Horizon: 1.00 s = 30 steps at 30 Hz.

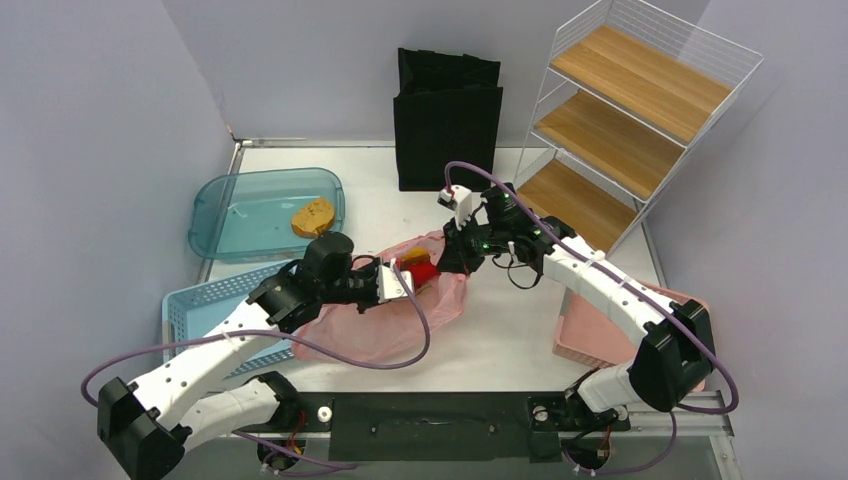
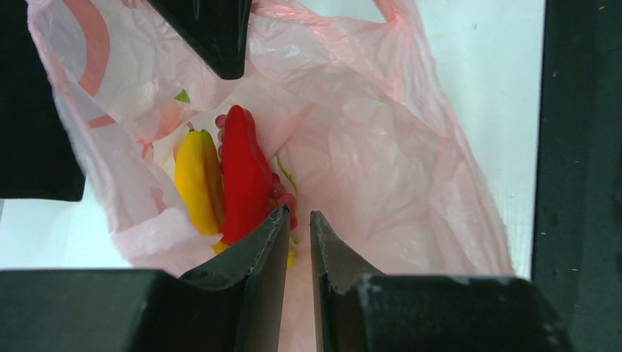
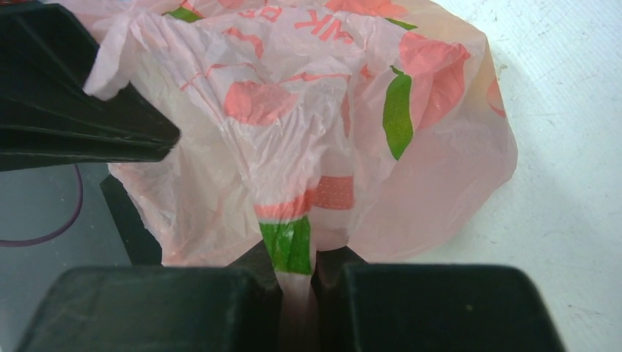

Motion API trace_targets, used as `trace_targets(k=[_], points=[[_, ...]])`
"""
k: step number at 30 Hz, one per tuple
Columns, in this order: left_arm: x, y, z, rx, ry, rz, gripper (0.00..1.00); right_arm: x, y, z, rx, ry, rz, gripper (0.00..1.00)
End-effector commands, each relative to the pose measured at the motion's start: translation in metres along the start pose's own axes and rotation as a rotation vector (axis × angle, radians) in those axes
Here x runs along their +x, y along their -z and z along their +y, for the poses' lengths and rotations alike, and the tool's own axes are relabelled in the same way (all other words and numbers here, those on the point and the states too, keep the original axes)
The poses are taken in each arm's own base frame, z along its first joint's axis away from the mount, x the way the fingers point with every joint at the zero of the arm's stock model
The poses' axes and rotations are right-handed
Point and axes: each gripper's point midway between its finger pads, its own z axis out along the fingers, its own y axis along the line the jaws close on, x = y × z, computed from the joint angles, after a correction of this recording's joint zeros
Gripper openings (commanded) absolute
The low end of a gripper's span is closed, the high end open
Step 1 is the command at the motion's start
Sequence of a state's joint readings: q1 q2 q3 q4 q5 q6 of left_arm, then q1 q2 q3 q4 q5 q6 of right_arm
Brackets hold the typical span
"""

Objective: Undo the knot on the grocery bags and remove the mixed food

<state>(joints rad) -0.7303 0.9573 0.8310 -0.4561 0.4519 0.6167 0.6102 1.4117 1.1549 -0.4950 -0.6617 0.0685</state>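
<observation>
A pink grocery bag lies mid-table with its mouth held open; no knot shows. My right gripper is shut on a strip of the bag's rim, lifting it. My left gripper sits at the mouth, pointing in, jaws a narrow gap apart with nothing between them. Inside lie the mixed food: a yellow banana, a red chilli pepper and a red fruit cluster, just past the left fingertip. From above a red and a yellow item show.
A teal tray at the back left holds a brown piece. A blue basket sits under my left arm. A black tote stands at the back, a wire shelf at the back right, a pink tray under my right arm.
</observation>
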Motion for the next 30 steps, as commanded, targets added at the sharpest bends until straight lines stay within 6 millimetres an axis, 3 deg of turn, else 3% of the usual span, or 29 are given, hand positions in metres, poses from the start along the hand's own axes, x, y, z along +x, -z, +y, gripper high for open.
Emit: trace_targets(k=[1,6,11,13,18,20,28,30], points=[[-0.02,-0.016,0.016,-0.007,-0.14,-0.085,0.15,-0.026,0.008,0.006,0.001,0.02,-0.076,0.0],[0.004,-0.043,0.024,-0.006,-0.159,-0.029,0.17,-0.029,0.008,0.005,-0.012,0.001,-0.08,0.0],[0.035,-0.064,0.042,-0.06,-0.192,0.061,0.28,-0.027,0.008,0.008,-0.025,-0.002,-0.076,0.0],[0.053,-0.074,0.045,-0.055,-0.221,0.116,0.34,-0.026,0.008,0.007,-0.024,-0.005,-0.073,0.0],[0.081,-0.086,0.053,-0.051,-0.285,0.199,0.65,-0.027,0.007,0.009,-0.036,-0.008,-0.07,0.0],[0.09,-0.091,0.053,-0.045,-0.298,0.225,0.7,-0.027,0.007,0.009,-0.037,-0.008,-0.07,0.0],[0.118,-0.108,0.055,-0.048,-0.321,0.321,0.74,-0.024,0.004,0.006,-0.036,-0.013,-0.056,0.0],[0.123,-0.11,0.056,-0.048,-0.311,0.342,0.67,-0.024,0.004,0.005,-0.033,-0.015,-0.053,0.0]])
